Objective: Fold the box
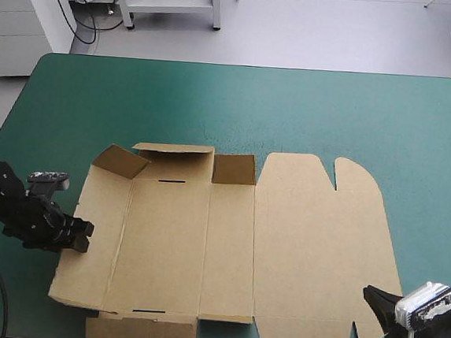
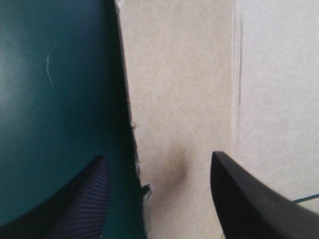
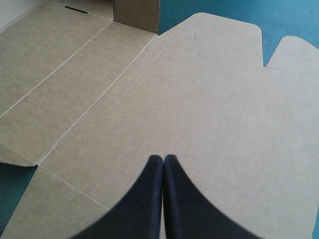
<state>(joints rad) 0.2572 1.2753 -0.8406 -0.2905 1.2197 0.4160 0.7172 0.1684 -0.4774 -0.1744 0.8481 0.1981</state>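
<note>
Barely begun — the box (image 1: 227,240) lies flat but for its far flaps (image 1: 175,163); left gripper (image 2: 158,157) spread astride its edge, right gripper (image 3: 163,158) pinched closed.

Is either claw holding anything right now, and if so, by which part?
Nothing is held. The left claw is open, its fingers either side of the box at its left edge. The right claw is shut above the box, gripping nothing.
</note>
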